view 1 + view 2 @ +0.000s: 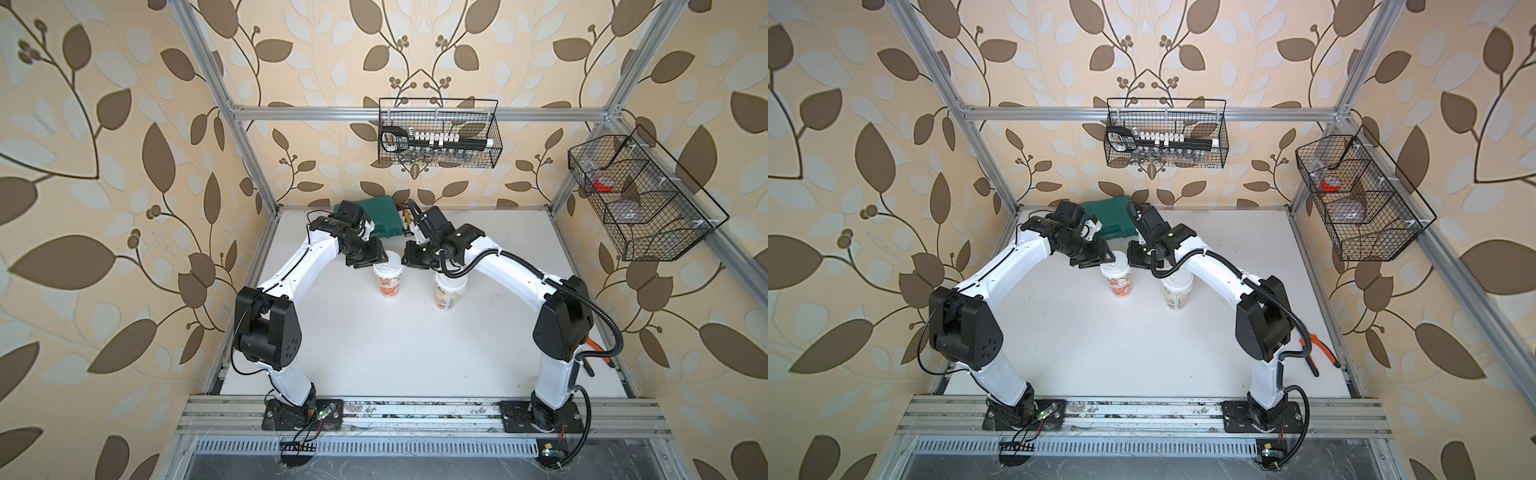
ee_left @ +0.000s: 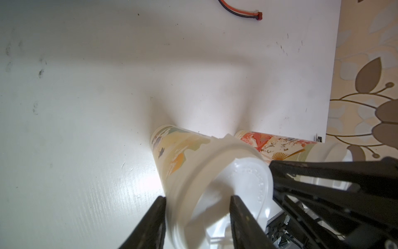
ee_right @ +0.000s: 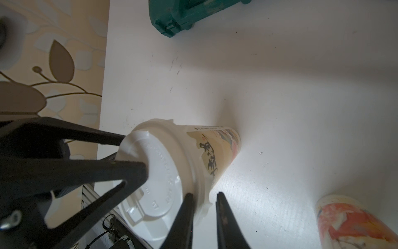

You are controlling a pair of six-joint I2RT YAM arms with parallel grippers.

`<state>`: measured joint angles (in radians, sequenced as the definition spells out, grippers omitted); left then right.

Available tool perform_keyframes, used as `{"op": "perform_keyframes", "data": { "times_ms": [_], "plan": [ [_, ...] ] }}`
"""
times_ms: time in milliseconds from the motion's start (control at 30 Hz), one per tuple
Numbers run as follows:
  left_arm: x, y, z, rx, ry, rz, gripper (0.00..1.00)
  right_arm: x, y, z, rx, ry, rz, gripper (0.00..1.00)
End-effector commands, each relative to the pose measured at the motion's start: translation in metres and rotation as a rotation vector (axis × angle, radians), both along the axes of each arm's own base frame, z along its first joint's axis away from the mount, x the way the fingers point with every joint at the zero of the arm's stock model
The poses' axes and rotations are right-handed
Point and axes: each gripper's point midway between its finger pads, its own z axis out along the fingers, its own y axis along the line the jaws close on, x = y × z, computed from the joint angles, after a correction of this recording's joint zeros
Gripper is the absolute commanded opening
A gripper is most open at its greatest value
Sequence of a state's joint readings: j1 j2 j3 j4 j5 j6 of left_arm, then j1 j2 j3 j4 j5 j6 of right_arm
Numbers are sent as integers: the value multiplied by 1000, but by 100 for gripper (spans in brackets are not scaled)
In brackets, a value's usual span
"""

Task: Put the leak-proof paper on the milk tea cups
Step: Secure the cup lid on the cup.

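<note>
Two milk tea cups stand side by side mid-table. The one nearer my left arm [image 1: 388,286] wears a white lid [image 3: 159,172]. Its side reads red-orange in both top views and beige with black characters in the right wrist view. Leak-proof paper [image 3: 205,203] hangs as a ragged white skirt under that lid. My left gripper [image 2: 198,197] is open, one finger outside the rim, the other lying on the lid. My right gripper [image 3: 204,194] is narrowly open, its fingers either side of the paper's edge. The other cup [image 1: 448,297] stands apart, also white-topped.
A green case [image 1: 376,220] lies at the table's back edge, behind both wrists. Two wire baskets [image 1: 438,133] [image 1: 640,195] hang on the walls. Orange-handled pliers [image 1: 1316,353] lie at the right edge. A red-and-black wire [image 2: 247,10] lies on the table.
</note>
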<state>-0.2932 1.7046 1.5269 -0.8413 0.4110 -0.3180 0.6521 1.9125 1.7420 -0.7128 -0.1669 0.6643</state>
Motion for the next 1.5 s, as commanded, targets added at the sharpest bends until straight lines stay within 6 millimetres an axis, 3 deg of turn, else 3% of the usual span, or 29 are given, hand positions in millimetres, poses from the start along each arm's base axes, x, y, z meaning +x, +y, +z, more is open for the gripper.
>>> {"op": "perform_keyframes", "data": {
  "times_ms": [0,100,200,533,833,1200,1467],
  "plan": [
    [-19,8,-20,55,89,6,49,-19,7,-11,-48,62,53,23],
    [-18,9,-20,55,91,9,49,-15,6,11,-37,24,45,24],
    [-18,8,-19,53,89,9,49,-16,7,16,-21,23,47,24],
    [-20,8,-20,51,94,8,49,-28,6,-14,-16,92,44,23],
    [-20,9,-22,56,98,11,49,-24,-7,10,7,39,-1,23],
    [-21,8,-22,51,96,8,49,-26,-7,-9,15,82,-6,20],
    [-21,9,-22,51,95,7,48,-22,-2,0,41,59,-2,20]
  ]
}}
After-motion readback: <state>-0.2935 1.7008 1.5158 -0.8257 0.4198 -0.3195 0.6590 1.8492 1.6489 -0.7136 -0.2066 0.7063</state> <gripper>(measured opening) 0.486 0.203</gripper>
